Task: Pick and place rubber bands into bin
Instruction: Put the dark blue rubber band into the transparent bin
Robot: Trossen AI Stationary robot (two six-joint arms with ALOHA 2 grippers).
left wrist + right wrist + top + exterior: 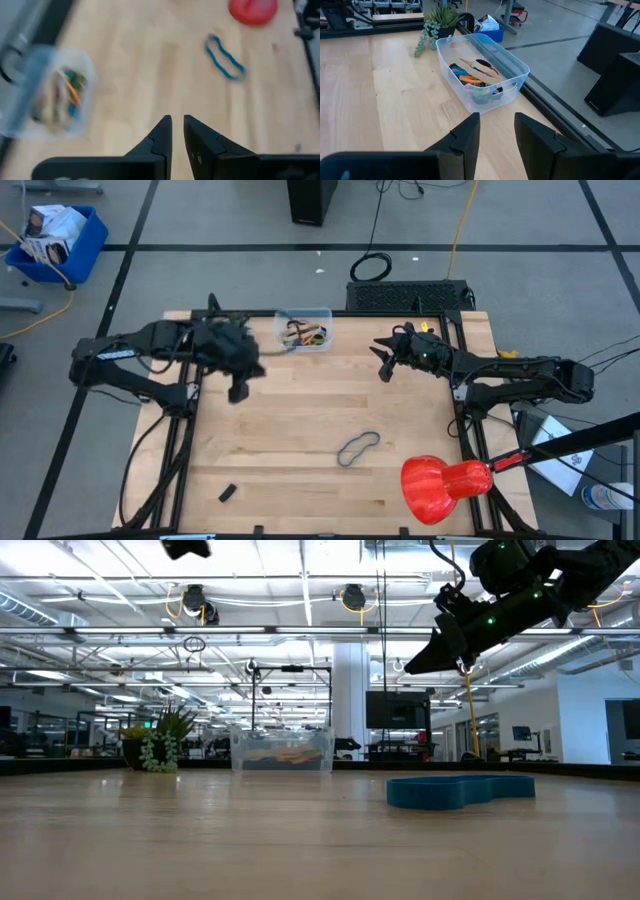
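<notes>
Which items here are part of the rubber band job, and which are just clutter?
Job:
- bin, clear, with bands already in it
- blue rubber band loose on the table
- left hand, empty, fingers close together
- right hand, empty, open

Clutter:
- small black block
- red object
- small plant
- blue crate on the floor

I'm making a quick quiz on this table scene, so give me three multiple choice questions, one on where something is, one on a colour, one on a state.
1. Where does the loose rubber band lie?
A. inside the bin
B. on the bare table, toward the front edge
C. in a gripper

2. What colour is it?
A. blue
B. yellow
C. white

3. What is in the bin?
A. nothing
B. several coloured bands
C. a plant

Answers: 1 B, the high view shows it flat on the wood, apart from the bin. 2 A, the left wrist view shows a blue loop. 3 B, the right wrist view shows mixed bands inside.
</notes>
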